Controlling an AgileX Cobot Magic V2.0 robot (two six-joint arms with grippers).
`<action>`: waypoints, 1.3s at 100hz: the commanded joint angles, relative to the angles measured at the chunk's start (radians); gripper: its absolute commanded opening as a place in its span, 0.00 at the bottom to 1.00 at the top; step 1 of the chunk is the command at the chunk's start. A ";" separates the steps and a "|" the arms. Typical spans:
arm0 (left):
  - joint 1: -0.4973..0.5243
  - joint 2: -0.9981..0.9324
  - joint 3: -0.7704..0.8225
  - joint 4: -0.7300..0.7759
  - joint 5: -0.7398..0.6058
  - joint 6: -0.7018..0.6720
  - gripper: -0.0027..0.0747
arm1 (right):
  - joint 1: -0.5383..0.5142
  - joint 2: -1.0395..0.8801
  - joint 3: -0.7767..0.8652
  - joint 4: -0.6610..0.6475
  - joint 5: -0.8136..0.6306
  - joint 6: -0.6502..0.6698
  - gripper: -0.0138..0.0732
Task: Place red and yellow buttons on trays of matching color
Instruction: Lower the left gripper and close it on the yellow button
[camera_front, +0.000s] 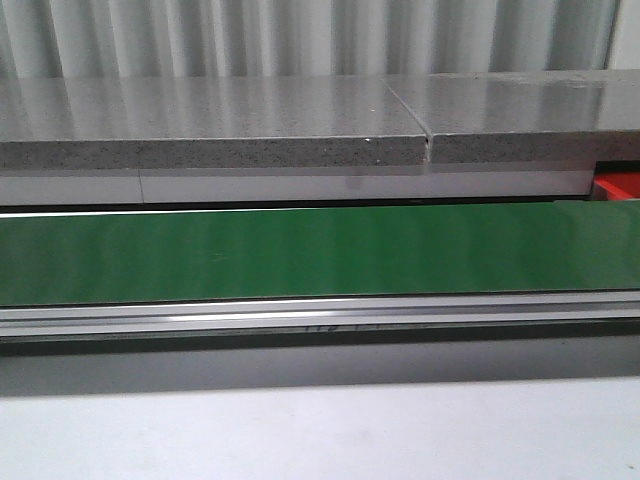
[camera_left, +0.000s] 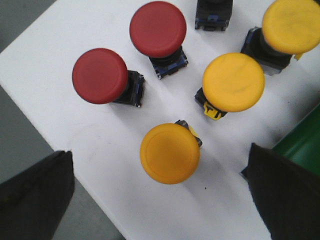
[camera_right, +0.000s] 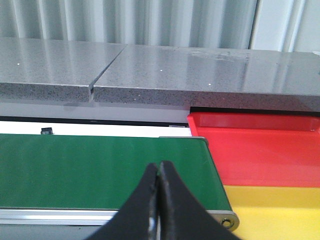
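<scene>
In the left wrist view, two red buttons (camera_left: 100, 75) (camera_left: 158, 29) and three yellow buttons (camera_left: 170, 153) (camera_left: 233, 82) (camera_left: 291, 25) stand on a white board (camera_left: 75, 130). My left gripper (camera_left: 165, 195) hangs open above them, its dark fingers (camera_left: 35, 195) wide apart on either side of the nearest yellow button, touching nothing. In the right wrist view my right gripper (camera_right: 159, 167) is shut and empty over the green belt (camera_right: 100, 170). The red tray (camera_right: 260, 150) and yellow tray (camera_right: 275, 210) lie beside the belt's end. Neither gripper shows in the front view.
The green conveyor belt (camera_front: 320, 250) crosses the front view with a metal rail (camera_front: 320, 310) before it and a grey stone ledge (camera_front: 200, 130) behind. A red tray corner (camera_front: 620, 186) peeks at far right. A dark button base (camera_left: 214, 12) stands at the board's far side.
</scene>
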 joint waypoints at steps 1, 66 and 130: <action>0.001 0.004 -0.030 0.023 -0.040 -0.002 0.89 | -0.004 -0.013 -0.006 -0.012 -0.079 -0.006 0.08; 0.075 0.069 -0.030 0.014 -0.063 0.017 0.87 | -0.004 -0.013 -0.006 -0.012 -0.079 -0.006 0.08; 0.073 0.138 -0.030 -0.067 -0.032 0.115 0.16 | -0.004 -0.013 -0.006 -0.012 -0.079 -0.006 0.08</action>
